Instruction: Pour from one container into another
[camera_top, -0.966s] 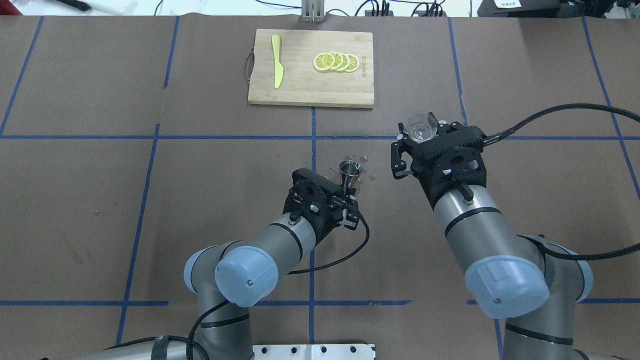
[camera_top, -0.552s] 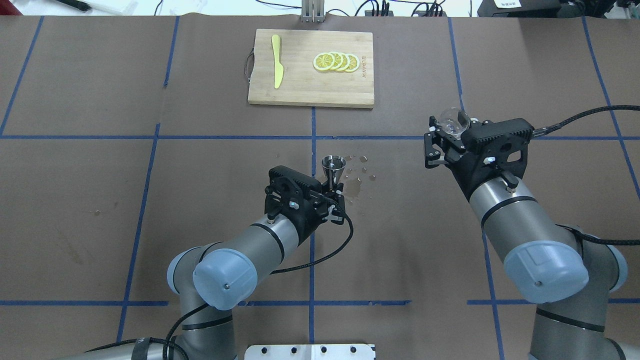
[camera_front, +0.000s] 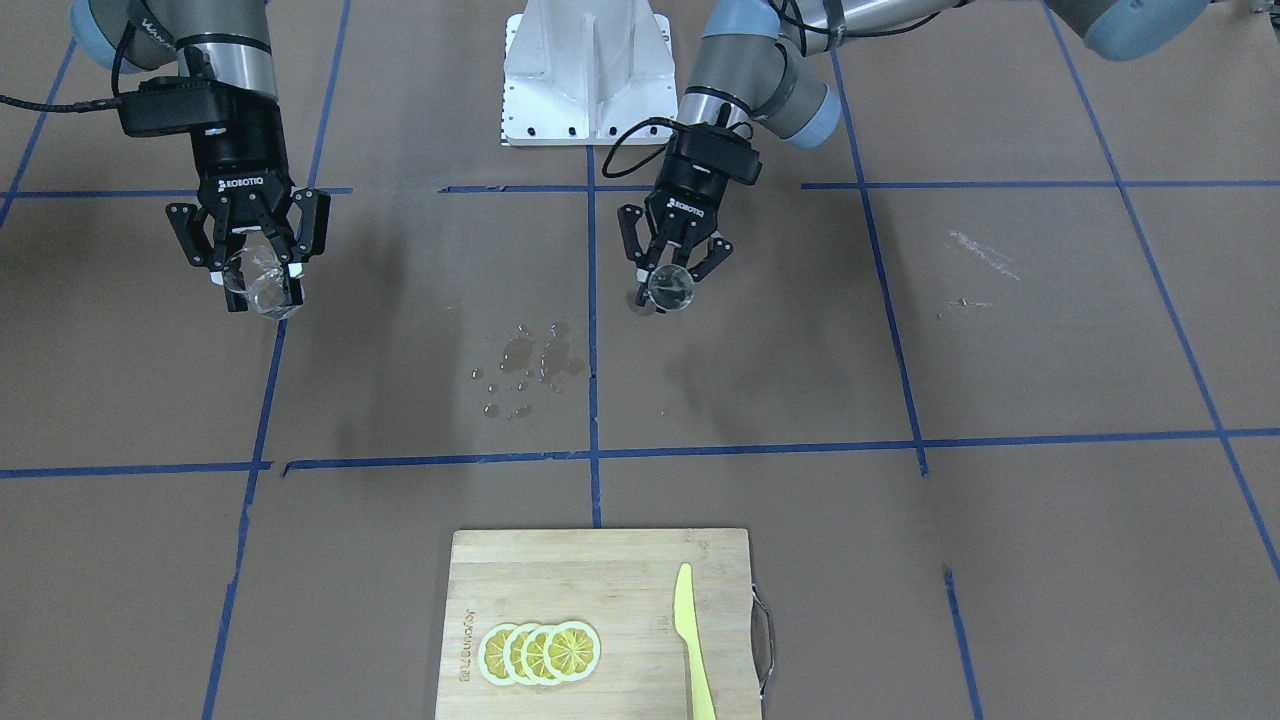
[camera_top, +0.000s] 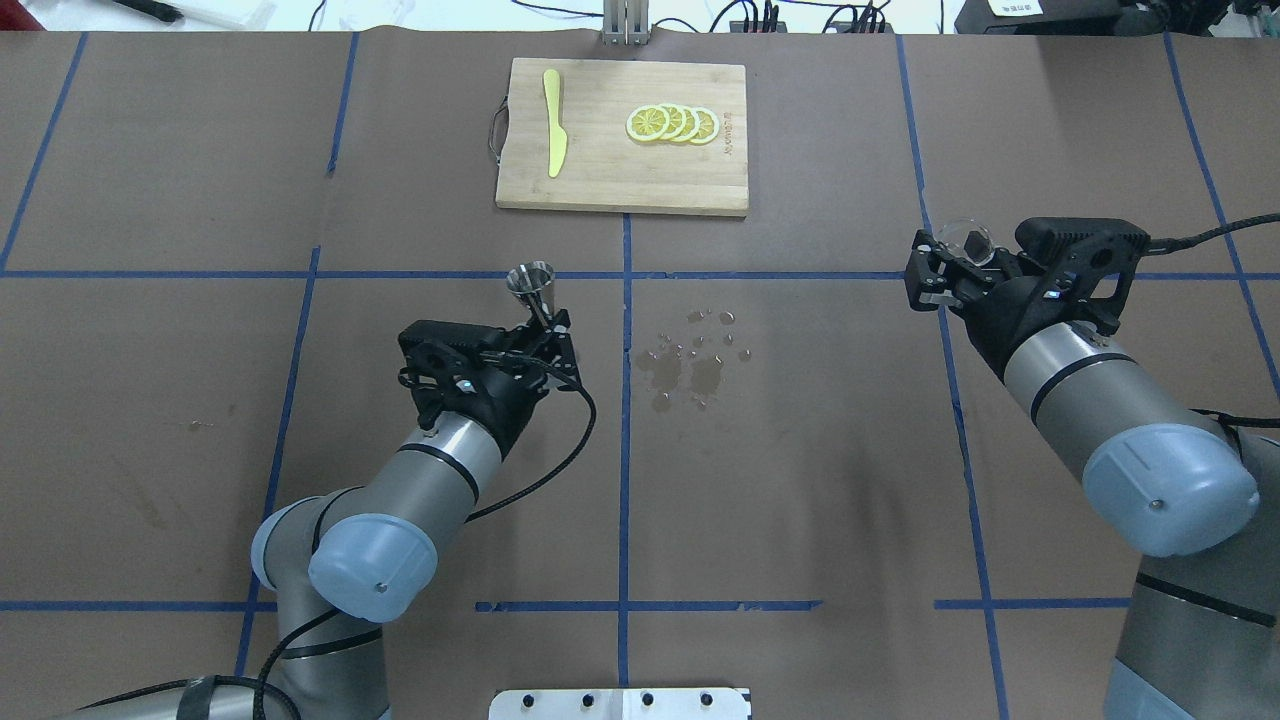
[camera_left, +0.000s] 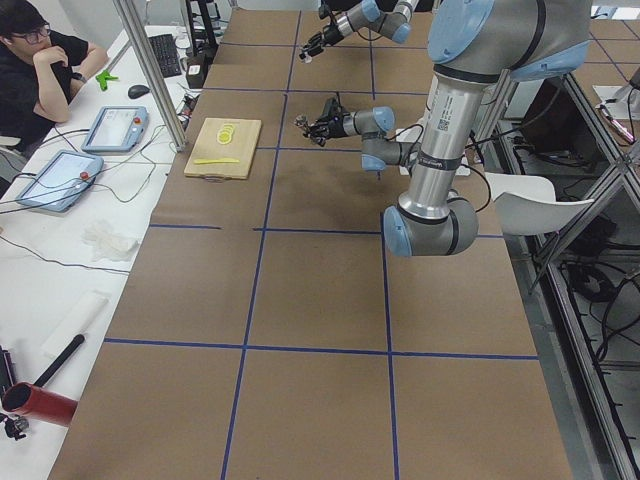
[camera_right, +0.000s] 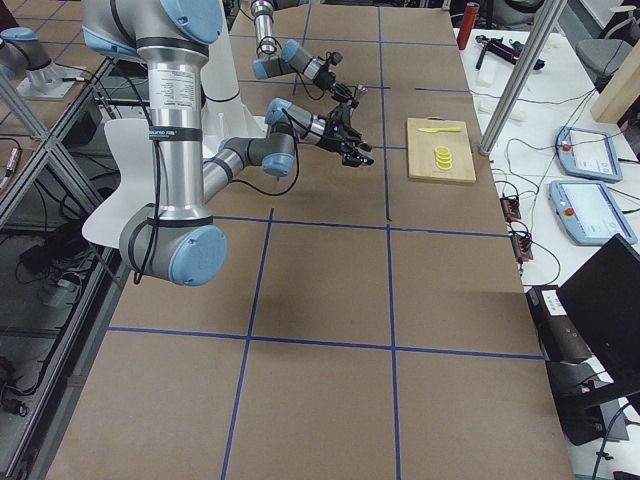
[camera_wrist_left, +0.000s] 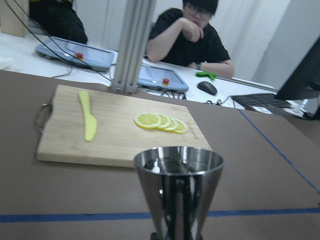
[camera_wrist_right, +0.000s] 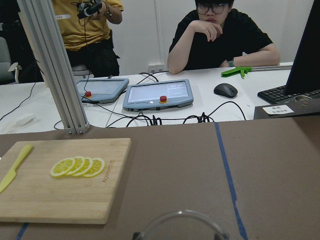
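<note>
Beside spilled drops (camera_top: 690, 362) at the tabletop's middle, the left gripper (camera_top: 550, 338) clamps the jigger (camera_top: 533, 288) by its lower half, long axis near upright, mouth up so nothing tips out. Farther, toward the right edge, the right gripper (camera_top: 944, 272) grips the glass cup (camera_top: 966, 240), rim up (it looks empty).

ROBOTIQ in white on the body of the right gripper (camera_front: 262, 280), same word smaller on the left gripper (camera_front: 668, 283) — burned-in mark on the cutting board (camera_front: 600, 575), too small to read.
</note>
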